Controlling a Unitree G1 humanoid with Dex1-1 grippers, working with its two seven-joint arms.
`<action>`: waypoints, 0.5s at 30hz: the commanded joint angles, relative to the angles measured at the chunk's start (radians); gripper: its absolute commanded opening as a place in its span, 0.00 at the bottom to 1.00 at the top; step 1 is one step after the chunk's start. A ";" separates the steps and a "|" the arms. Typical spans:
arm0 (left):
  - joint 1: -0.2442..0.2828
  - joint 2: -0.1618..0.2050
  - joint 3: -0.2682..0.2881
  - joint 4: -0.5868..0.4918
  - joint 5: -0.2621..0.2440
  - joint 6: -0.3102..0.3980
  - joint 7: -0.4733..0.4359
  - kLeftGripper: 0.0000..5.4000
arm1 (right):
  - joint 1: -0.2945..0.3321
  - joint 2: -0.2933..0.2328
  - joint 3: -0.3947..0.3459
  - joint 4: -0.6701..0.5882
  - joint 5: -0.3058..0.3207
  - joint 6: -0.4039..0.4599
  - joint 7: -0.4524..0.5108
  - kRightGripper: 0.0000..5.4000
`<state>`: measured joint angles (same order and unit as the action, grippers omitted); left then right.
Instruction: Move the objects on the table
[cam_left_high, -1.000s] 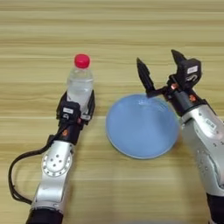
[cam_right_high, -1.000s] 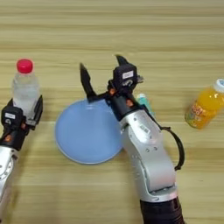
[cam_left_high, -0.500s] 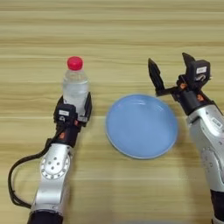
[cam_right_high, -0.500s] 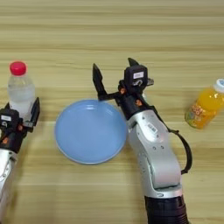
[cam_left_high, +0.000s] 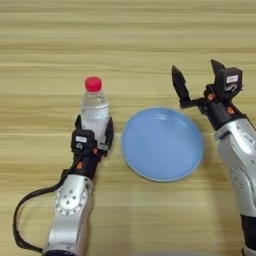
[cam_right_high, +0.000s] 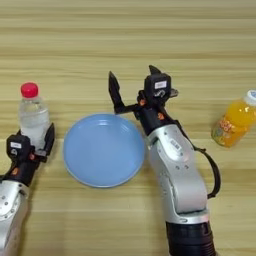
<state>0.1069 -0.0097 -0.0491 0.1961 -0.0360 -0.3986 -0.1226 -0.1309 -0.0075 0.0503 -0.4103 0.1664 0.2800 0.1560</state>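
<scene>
Left gripper (cam_left_high: 94, 136): its two black fingers stand one on each side of the clear bottle's lower body, holding it.
Clear bottle (cam_left_high: 94, 109): upright in the left gripper, red cap on top, just left of the plate and apart from its rim.
Right gripper (cam_right_high: 131, 85): spread wide with nothing between its fingers, poised over the table just beyond the plate's far right edge.
Right arm: comes up from the bottom edge along the plate's right side.
Orange bottle (cam_right_high: 233, 123): white cap, leaning slightly, on the table well to the right of the right arm; it shows in the right eye view alone.
Blue plate (cam_left_high: 162, 142): round, light blue, lying flat between the two arms with nothing on it.
Table (cam_left_high: 125, 45): light wood with long horizontal grain lines, filling the whole view.
</scene>
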 joint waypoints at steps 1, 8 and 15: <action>-0.001 -0.003 -0.008 0.017 0.006 -0.028 -0.005 0.58 | -0.014 -0.002 -0.005 0.005 0.002 -0.002 -0.009 1.00; -0.010 -0.008 -0.017 0.069 0.010 -0.060 -0.005 0.58 | -0.014 -0.004 -0.006 0.006 0.001 -0.004 -0.010 1.00; -0.026 -0.011 -0.013 0.131 0.010 -0.093 -0.002 0.58 | -0.013 -0.007 -0.005 0.002 0.003 -0.004 -0.014 1.00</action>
<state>0.0943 -0.0158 -0.0601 0.3016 -0.0330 -0.4778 -0.1222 -0.1310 -0.0098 0.0491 -0.4098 0.1663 0.2777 0.1449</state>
